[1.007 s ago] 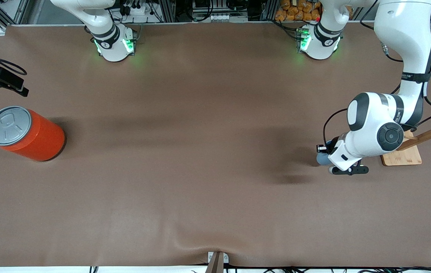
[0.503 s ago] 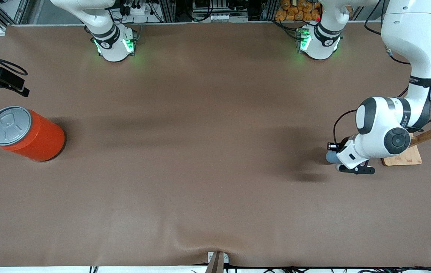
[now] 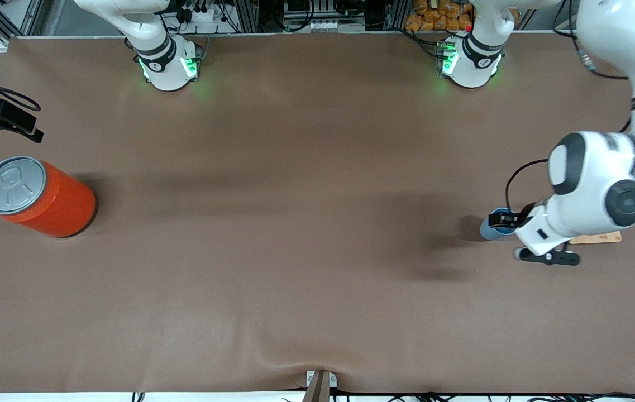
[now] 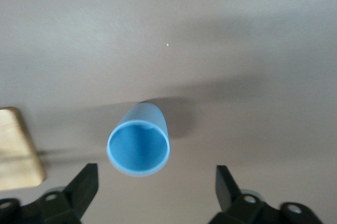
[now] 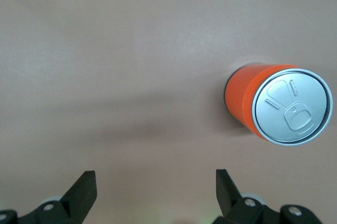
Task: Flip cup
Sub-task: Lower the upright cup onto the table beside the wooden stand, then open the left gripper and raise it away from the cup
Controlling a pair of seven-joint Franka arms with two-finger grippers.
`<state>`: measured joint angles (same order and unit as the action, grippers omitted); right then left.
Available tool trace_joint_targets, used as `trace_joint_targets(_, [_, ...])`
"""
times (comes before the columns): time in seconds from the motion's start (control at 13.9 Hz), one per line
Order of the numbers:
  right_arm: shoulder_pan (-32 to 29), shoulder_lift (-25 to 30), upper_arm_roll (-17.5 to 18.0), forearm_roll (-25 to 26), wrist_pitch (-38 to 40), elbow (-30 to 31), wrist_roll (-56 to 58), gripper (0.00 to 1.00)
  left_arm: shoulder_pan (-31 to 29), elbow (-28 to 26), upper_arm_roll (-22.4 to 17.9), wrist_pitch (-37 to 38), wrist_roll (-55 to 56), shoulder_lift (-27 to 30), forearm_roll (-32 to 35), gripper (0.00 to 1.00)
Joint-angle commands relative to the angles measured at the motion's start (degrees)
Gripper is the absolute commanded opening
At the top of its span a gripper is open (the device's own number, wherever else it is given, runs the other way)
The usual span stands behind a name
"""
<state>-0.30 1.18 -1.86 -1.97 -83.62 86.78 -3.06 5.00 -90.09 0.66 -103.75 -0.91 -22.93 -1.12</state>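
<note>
Two arms work this brown table [image 3: 295, 223], and only the left one is over the task's thing. The cup [image 3: 497, 224] stands upright on the table with its open mouth up, near the edge at the left arm's end and about midway between the robots' edge and the front camera's edge. In the left wrist view the cup [image 4: 138, 145] shows its deeper blue inside, and nothing touches it.

The left gripper [image 3: 518, 223] hangs over the table just beside the cup, toward the left arm's end. Its fingers [image 4: 84, 186] are spread wide, one on each side of the cup's mouth as the wrist camera sees it, with clear gaps to the rim. A wooden stand [image 3: 596, 238] sits close to the cup, nearer that same table edge, largely covered by the arm; its pale base [image 4: 16, 150] shows in the left wrist view.

The right arm waits, its right gripper [image 5: 155, 192] held high over the table at its own end, fingers [image 5: 84, 187] spread wide and holding nothing. An orange can [image 3: 38, 195] with a grey lid stands upright near that end's edge.
</note>
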Motion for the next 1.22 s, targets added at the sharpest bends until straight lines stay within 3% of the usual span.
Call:
trace_joint_targets(0.0, [-0.2,-0.5,0.4,-0.1,0.7,-1.1,0.0,1.00,-0.2,7.2,-0.2,10.5,0.6,2.3,1.5,1.00])
trace_joint_targets(0.22, [-0.2,-0.5,0.3,-0.1,0.7,-1.1,0.0,1.00,-2.4,6.0,0.0,13.2,0.6,10.3,1.1,1.00])
trace_joint_targets(0.65, [-0.2,-0.5,0.3,-0.1,0.7,-1.1,0.0,1.00,-2.3,-5.8,0.4,13.0,4.2,26.9,1.2,1.00])
trace_joint_targets(0.93, [-0.2,-0.5,0.3,-0.1,0.8,-1.1,0.0,1.00,-2.4,-7.6,0.7,13.4,4.5,30.9,1.5,1.00])
trace_joint_targets(1.15, [-0.2,-0.5,0.3,-0.1,0.9,-1.1,0.0,1.00,-2.4,-6.4,0.7,13.8,4.6,30.7,1.5,1.00])
